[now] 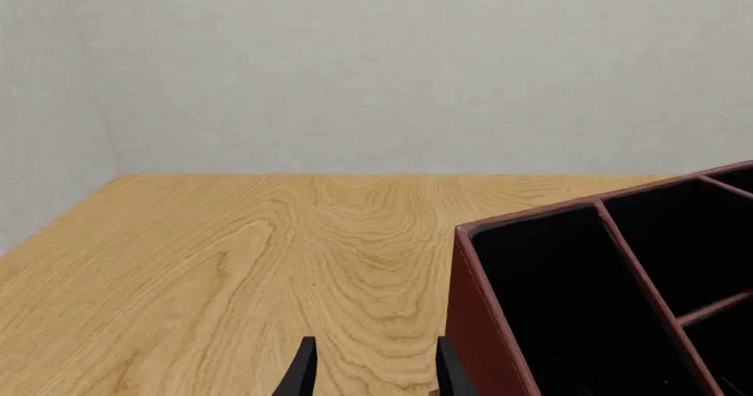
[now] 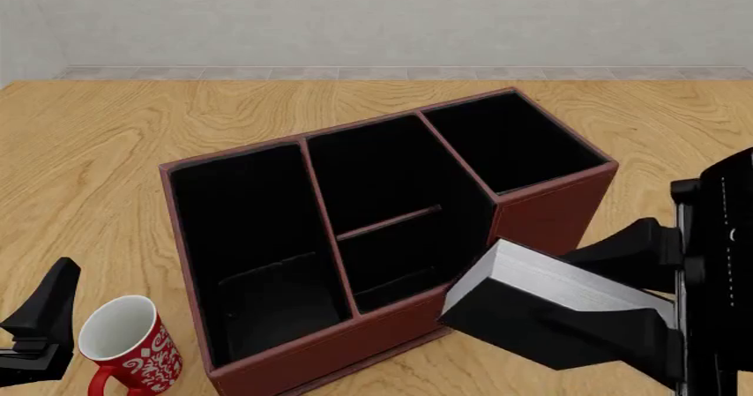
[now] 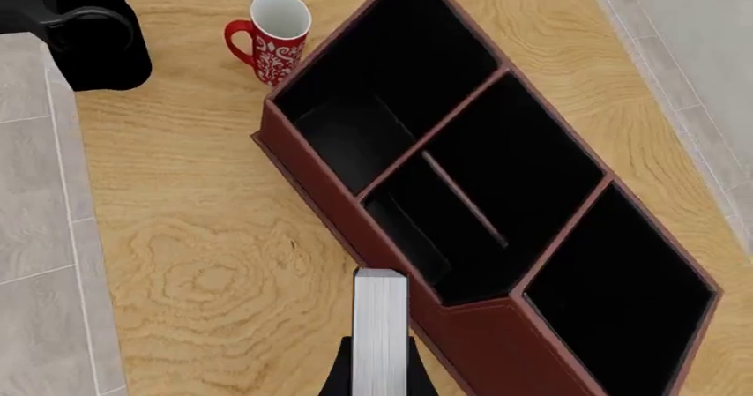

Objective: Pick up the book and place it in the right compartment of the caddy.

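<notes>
The reddish-brown caddy (image 2: 548,216) stands mid-table, black inside, with four sections. Its right compartment (image 2: 512,140) is the taller square end; it also shows in the right wrist view (image 3: 618,295). My right gripper (image 2: 636,299) is shut on the book (image 2: 544,324), black-covered with white page edges, and holds it tilted in the air in front of the caddy's right end. In the right wrist view the book (image 3: 380,325) sits between the fingers, just outside the caddy wall (image 3: 477,339). My left gripper (image 2: 38,325) is open and empty, low at the front left beside the caddy (image 1: 477,325).
A red mug (image 2: 127,343) with a white pattern stands at the front left, between my left gripper and the caddy's wide left section; it also shows in the right wrist view (image 3: 277,34). The table's left edge (image 1: 59,220) lies beyond the left gripper.
</notes>
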Motion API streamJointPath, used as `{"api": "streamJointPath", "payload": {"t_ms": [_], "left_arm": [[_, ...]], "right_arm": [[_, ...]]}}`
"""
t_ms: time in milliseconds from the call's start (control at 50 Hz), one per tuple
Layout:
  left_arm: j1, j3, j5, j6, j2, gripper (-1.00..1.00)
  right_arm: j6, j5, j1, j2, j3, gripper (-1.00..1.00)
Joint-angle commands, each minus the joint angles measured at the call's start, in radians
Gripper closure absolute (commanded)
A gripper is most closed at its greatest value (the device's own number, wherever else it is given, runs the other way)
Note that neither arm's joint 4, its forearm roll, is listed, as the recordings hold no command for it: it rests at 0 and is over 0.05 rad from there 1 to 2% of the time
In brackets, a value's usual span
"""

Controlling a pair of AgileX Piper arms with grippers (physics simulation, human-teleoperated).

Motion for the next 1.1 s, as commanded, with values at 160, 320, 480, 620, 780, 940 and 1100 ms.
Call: {"api": "streamJointPath", "payload": {"t_ms": [160, 320, 480, 620, 780, 940, 1100], "left_arm": [[0.000, 0.001, 0.000, 0.000, 0.000, -1.00], [0.000, 0.000, 0.003, 0.000, -0.003, -1.00], [0.000, 0.000, 0.001, 0.000, -0.001, -1.00], [0.000, 0.000, 0.000, 0.000, 0.000, -1.00], [0.000, 0.000, 0.000, 0.000, -0.001, -1.00], [0.000, 0.000, 0.000, 0.000, 0.000, -1.00], [0.000, 0.000, 0.000, 0.000, -0.001, -1.00]], "right_arm": [[-0.021, 0.044, -0.007, 0.002, -0.095, 1.00], [-0.043, 0.068, -0.021, -0.002, -0.132, 1.00], [-0.061, 0.095, -0.027, 0.007, -0.189, 1.00], [-0.080, 0.110, -0.031, 0.019, -0.232, 1.00], [-0.094, 0.124, -0.034, 0.038, -0.285, 1.00], [-0.101, 0.129, -0.035, 0.053, -0.332, 1.00], [-0.111, 0.122, -0.048, 0.058, -0.372, 1.00]]}}
